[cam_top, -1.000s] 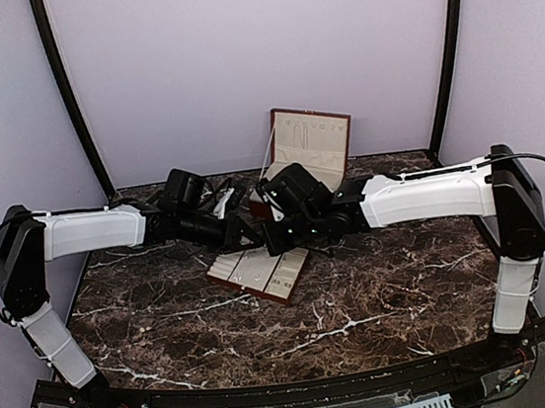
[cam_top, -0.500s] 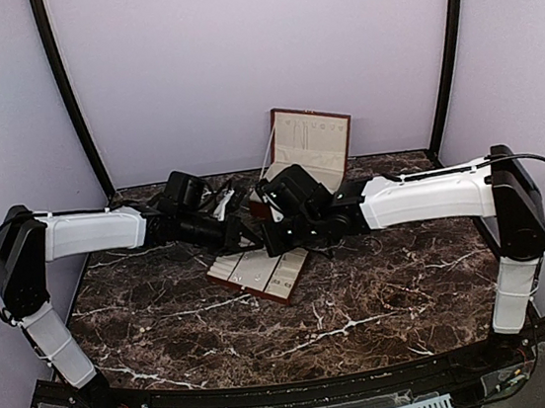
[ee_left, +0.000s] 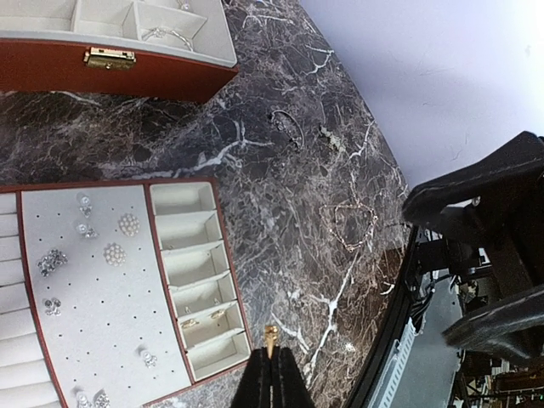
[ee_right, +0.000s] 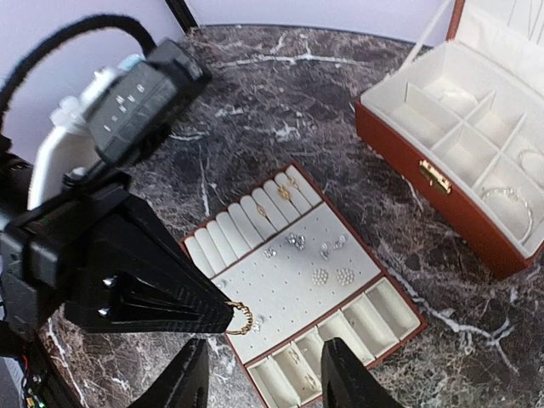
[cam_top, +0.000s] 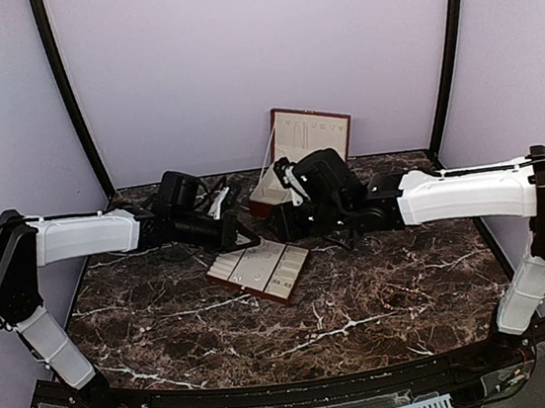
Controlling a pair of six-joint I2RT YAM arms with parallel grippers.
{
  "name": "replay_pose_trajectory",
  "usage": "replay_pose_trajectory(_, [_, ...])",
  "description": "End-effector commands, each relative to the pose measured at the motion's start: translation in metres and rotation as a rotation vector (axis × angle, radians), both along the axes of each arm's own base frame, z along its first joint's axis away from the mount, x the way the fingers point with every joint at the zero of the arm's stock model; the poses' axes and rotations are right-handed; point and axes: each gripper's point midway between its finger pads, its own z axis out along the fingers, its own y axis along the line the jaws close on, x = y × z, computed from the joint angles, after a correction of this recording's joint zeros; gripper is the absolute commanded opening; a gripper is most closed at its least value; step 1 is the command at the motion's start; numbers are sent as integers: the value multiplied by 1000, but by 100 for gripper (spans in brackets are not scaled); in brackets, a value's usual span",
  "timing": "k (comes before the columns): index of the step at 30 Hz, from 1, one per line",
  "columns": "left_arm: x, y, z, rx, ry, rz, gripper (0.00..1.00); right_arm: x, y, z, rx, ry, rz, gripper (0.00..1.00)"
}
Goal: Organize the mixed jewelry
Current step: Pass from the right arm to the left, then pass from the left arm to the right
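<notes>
Partway done: studs (ee_left: 115, 252) sit in the tray (ee_left: 119, 306) mid-tabletop, left gripper (ee_left: 270, 348) clenched on a gold ring (ee_left: 270, 332) just off the tray's corner, right gripper (ee_right: 265, 344) released and empty, loose chain (ee_left: 348, 223) unsorted near the tabletop's edge.

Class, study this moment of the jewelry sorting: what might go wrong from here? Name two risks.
1. The left gripper pinches the small gold piece only at its very tips; it might slip onto the veined marble table and be hard to spot.
2. The open right gripper hangs close beside the left one over the tray; the arms might bump.
</notes>
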Motion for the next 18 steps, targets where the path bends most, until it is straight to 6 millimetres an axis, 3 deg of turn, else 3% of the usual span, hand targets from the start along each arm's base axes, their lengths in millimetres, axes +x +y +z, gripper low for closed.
replay_pose_trajectory(1, [5,9,21,-19,-80,21,0,5,-7,29,135,-33,16,52])
replay_pose_trajectory(8, [2,11,49,-92,-214,-14,0,1,-14,44,358,33,119,62])
replay_pose_trajectory(13, [-17,10,85,-210,-338,-99,0,-17,-7,76,521,19,281,65])
replay_pose_trajectory(18, [-37,11,113,-310,-423,-178,0,-33,1,93,576,1,413,64])
